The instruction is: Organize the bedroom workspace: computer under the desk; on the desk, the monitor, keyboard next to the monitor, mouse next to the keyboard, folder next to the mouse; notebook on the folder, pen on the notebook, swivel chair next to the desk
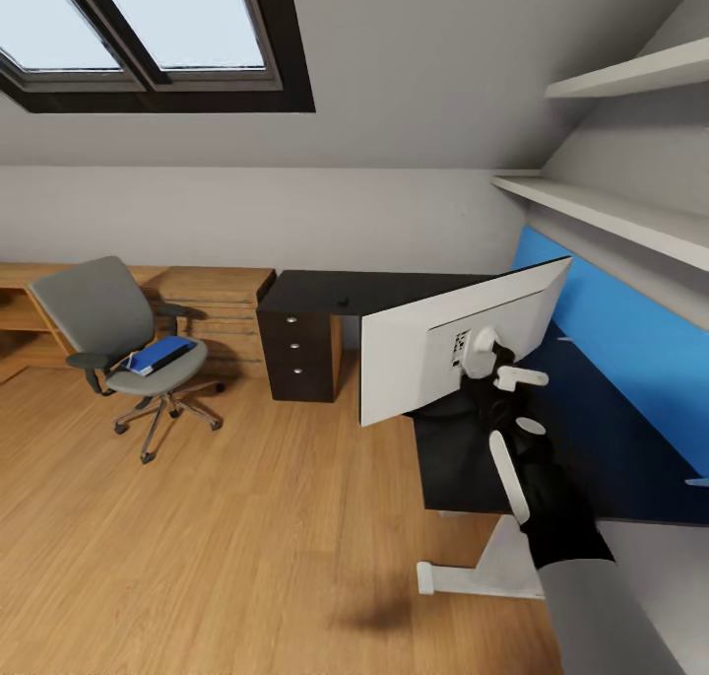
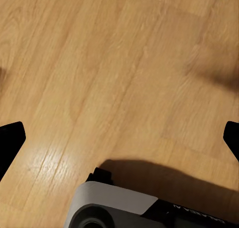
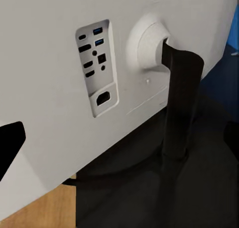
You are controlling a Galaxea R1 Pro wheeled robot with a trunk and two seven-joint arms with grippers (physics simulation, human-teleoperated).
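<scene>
**deskrat:** Since the monitor is standing right at the near edge of the black desk with its white back to the robot, that's my worry. Its screen overhangs the wood floor, so a shove from behind could tip it off. The right gripper sits just behind the stand, close to the round white mount. I honestly can't tell if its fingers are spread or pressed together; in the right wrist view I can see one dark fingertip at the frame edge, nothing pinched.

**simfan:** Agreed. The left gripper looks spread wide, one dark tip at each side of its own view, holding nothing, over bare floor. So there's no second hand steadying the screen if it rocks.

**deskrat:** Also the blue folder is on the seat of the swivel chair, well apart from the desk, over by the light wooden cabinets. Castors mean the chair could roll when the folder gets grabbed.

**simfan:** Any readable text? The port panel on the monitor's back shows sockets, no brand. There's faint lettering on the robot's base in the left wrist view, too blurred to read.
</scene>
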